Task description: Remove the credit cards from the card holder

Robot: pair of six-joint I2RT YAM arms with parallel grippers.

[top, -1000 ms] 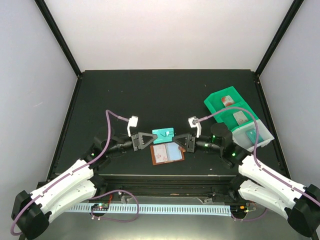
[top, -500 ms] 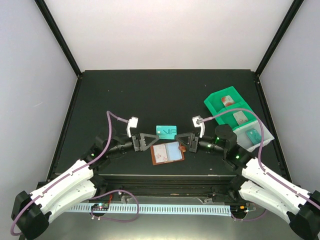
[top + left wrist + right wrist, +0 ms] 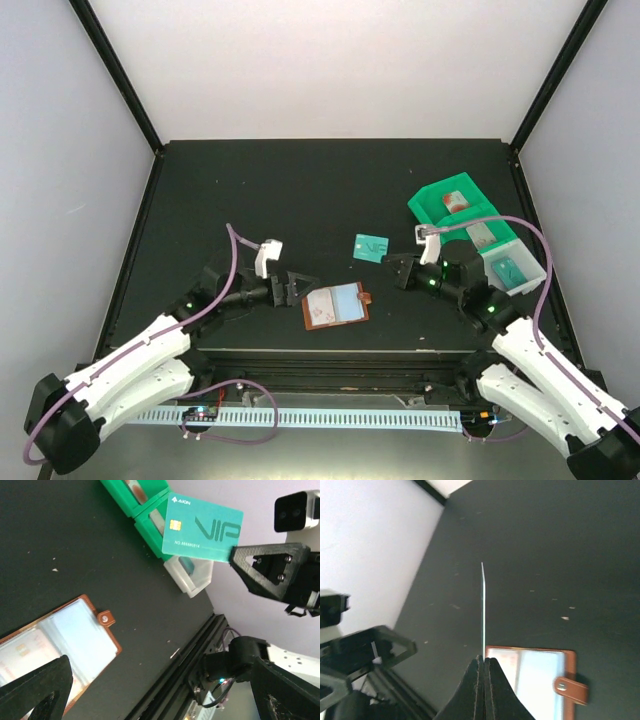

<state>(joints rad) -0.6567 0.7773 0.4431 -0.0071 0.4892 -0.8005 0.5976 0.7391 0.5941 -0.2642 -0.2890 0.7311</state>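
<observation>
My right jaws are pinched shut on one edge of a thin teal plastic card printed VIP point(image 3: 202, 530), holding it up off the black surface point(image 3: 300, 190). From my right wrist I see that card edge-on, a fine upright line rising from between my closed fingertips point(image 3: 472, 685). Seen from above, it hangs between the small flat brown leather card holder point(image 3: 336, 304) and the green compartmented plastic tray point(image 3: 428, 212), touching neither.

The holder lies open on the surface in front of my two bases, with its snap tab toward my right arm and its shiny pale blue pockets facing up. The pocket nearer my left arm shows a pale card with reddish print point(image 3: 320, 309).

My left jaws are spread wide with nothing between them, low and just beside the holder's left edge.

In the tray, a white card with a red mark point(image 3: 455, 200) lies in the far compartment. A greyish card point(image 3: 484, 236) lies in the middle one, and another teal card point(image 3: 508, 270) in the pale near one.
</observation>
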